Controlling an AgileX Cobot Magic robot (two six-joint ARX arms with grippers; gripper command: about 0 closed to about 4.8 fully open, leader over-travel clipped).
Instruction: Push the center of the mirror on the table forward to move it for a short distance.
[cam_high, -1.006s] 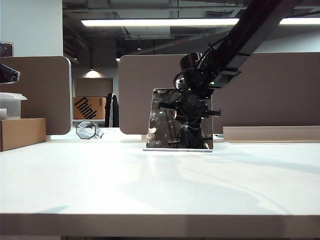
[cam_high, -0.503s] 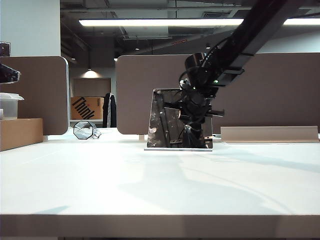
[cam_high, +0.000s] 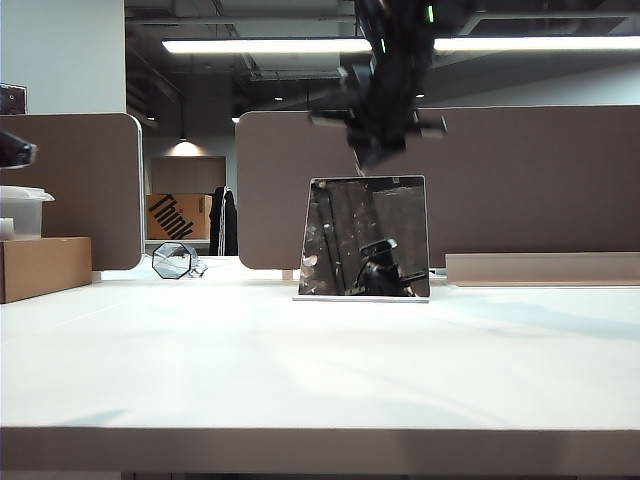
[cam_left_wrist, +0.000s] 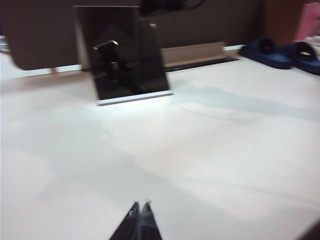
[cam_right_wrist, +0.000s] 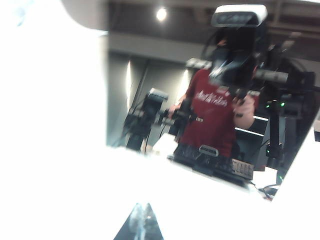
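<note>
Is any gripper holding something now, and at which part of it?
Nothing is held. The left gripper is shut above the bare table; the right gripper, also shut, hangs above the mirror.

Low exterior camera and both wrist cameras (blurred) face the mirror (cam_high: 364, 236).

The mirror (cam_high: 365, 237) is dark, glossy glass on a thin pale base, throwing back sharp reflections. The table (cam_high: 320, 370) is smooth matt white — only soft shadows on it. Right gripper (cam_high: 380, 125), above the mirror, looks black matt hardware; left gripper (cam_left_wrist: 140, 220) shows dark, faintly shiny fingertips pressed together low over the table — right's likewise.
</note>
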